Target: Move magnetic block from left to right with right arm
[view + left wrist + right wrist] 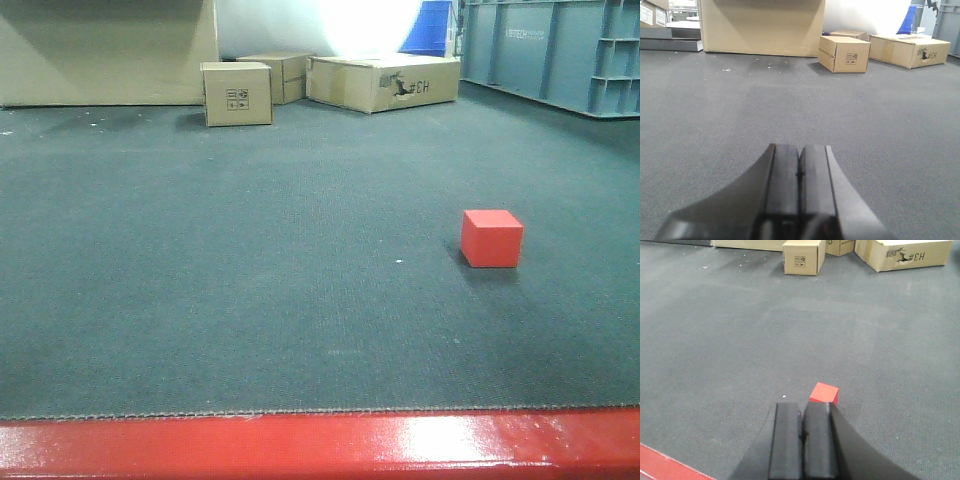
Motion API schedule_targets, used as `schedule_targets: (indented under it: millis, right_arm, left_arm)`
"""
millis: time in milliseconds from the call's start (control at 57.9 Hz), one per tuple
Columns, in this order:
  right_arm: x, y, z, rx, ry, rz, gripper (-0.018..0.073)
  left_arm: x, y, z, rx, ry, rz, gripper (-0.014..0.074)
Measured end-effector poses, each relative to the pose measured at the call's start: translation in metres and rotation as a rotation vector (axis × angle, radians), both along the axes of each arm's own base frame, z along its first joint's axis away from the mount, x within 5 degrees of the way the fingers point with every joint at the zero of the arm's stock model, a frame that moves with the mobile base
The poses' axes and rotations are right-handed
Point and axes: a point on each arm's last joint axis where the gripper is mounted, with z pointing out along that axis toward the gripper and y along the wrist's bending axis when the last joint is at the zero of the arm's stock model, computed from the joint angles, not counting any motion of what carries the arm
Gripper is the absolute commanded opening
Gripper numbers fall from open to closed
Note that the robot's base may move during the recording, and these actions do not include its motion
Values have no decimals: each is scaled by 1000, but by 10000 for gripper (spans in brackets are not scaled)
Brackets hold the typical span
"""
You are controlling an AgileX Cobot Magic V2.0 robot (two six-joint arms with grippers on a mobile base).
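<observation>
The magnetic block (492,238) is a small matte red cube resting on the dark grey mat, right of centre in the front view. In the right wrist view the block (824,393) lies on the mat just beyond the tip of my right gripper (802,412), whose two black pads are pressed together and hold nothing. My left gripper (800,155) is also shut and empty, hovering over bare mat; the block is out of its view. Neither gripper appears in the front view.
Brown cardboard boxes stand at the mat's far edge: a small one (237,94), another behind it (285,75) and a long torn one (384,82). A grey-blue crate wall (550,50) runs along the right. The glossy red table frame (320,445) borders the near edge.
</observation>
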Motion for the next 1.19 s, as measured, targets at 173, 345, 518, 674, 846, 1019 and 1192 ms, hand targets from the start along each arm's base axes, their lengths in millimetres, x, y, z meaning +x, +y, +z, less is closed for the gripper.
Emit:
schedule_targets:
  millis: [173,345,518,674,846,1019,1192]
  right_arm:
    - [0,0,0,4,-6,0,58]
    - [2,0,1,14,-42,-6,58]
    - [-3,-6,-11,-42,-92,-35,58]
    - [-9,-15,-37,-59,-128,-129,58]
    - [-13,-24,-78,-63,-166,-274,58]
    - [-13,-30,-114,-50,-216,-381,58]
    - [-13,-33,-120,-22,-233,-428,58]
  left_arm:
    - [0,0,0,0,0,0,-126]
    - [0,0,0,0,0,0,-126]
    - [0,0,0,0,0,0,-126]
    - [0,0,0,0,0,0,-126]
    - [0,0,0,0,0,0,-126]
    - [0,0,0,0,0,0,-126]
    - [0,0,0,0,0,0,-126]
